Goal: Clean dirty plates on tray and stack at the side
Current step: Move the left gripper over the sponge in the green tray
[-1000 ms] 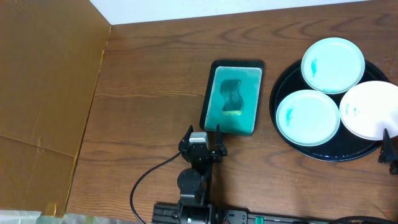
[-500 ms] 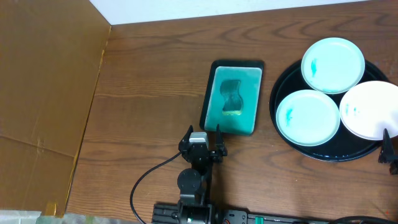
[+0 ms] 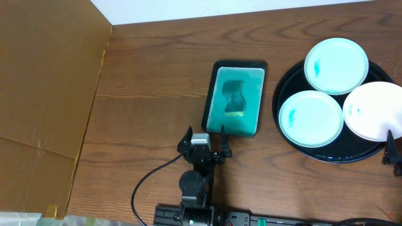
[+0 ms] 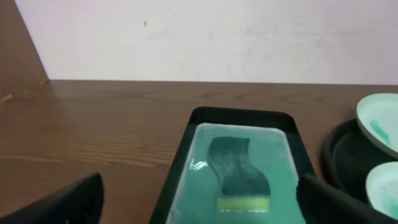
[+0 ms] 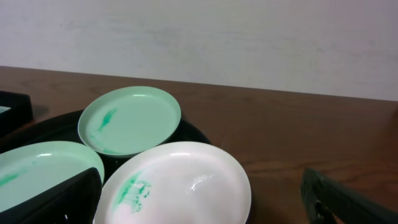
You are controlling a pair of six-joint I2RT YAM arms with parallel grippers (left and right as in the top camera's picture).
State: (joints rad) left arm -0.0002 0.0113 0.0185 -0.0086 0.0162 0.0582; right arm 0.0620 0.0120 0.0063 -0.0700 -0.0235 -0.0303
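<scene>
Three small plates sit on the round black tray (image 3: 291,141) at the right: an aqua plate at the back (image 3: 336,65), an aqua plate in front (image 3: 311,118) and a white plate (image 3: 375,111) at the right edge. Each has a teal smear. In the right wrist view the white plate (image 5: 180,183) lies just ahead, with the aqua plates (image 5: 130,119) behind and left. My left gripper (image 3: 204,135) is open and empty, just short of the teal tray. My right gripper (image 3: 394,149) is open at the frame's right edge, next to the white plate.
A rectangular black-rimmed teal tray (image 3: 252,110) holds a dark sponge with a yellow base (image 3: 234,97), also seen in the left wrist view (image 4: 239,174). A brown cardboard panel (image 3: 44,100) covers the left side. A white wall runs along the back.
My left gripper's fingers have spread a little wider. Nothing else has moved.
</scene>
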